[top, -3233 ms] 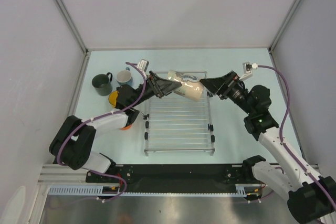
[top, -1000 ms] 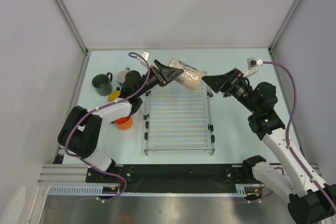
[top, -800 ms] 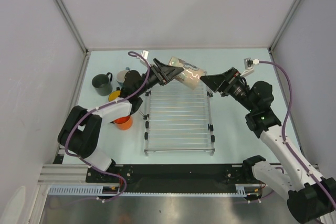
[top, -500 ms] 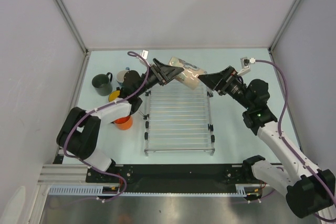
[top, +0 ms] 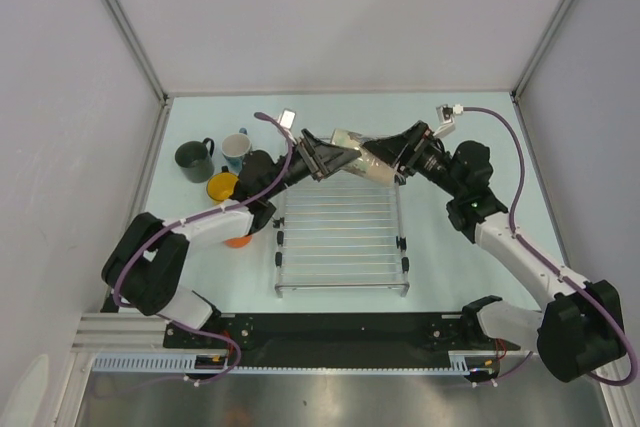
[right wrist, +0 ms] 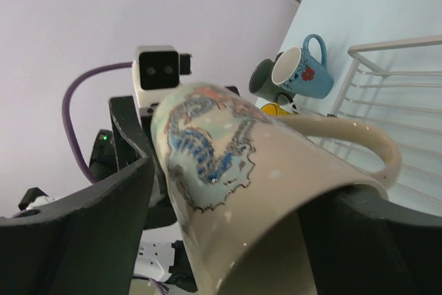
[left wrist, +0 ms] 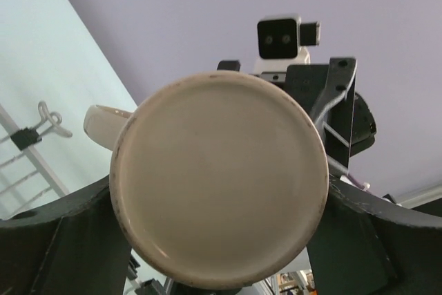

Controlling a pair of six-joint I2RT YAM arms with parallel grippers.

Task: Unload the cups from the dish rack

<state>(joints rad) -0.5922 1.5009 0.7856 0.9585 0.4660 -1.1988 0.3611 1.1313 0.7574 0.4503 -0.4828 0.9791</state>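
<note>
The tall beige mug (top: pixel 362 150) hangs tilted above the far edge of the dish rack (top: pixel 340 247). My left gripper (top: pixel 326 159) is shut on its base end; in the left wrist view the mug's round base (left wrist: pixel 217 177) fills the space between the fingers (left wrist: pixel 62 240). My right gripper (top: pixel 392 157) is open with its jaws around the mug's mouth end (right wrist: pixel 262 191), and a thin gap shows at one finger (right wrist: pixel 90 226). The dark grey mug (top: pixel 194 159), blue mug (top: pixel 237 150) and yellow mug (top: pixel 222 186) stand on the table left of the rack. The orange mug (top: pixel 236 240) is mostly hidden under my left arm.
The rack bars hold no mugs. The rack's far rail shows in the right wrist view (right wrist: pixel 394 50) with the blue mug (right wrist: pixel 304 70) beyond it. Enclosure walls stand close on the left, far and right sides.
My right gripper has moved left until its jaws surround the mug's mouth end. My left gripper has kept hold of the mug and shifted it slightly lower and to the right.
</note>
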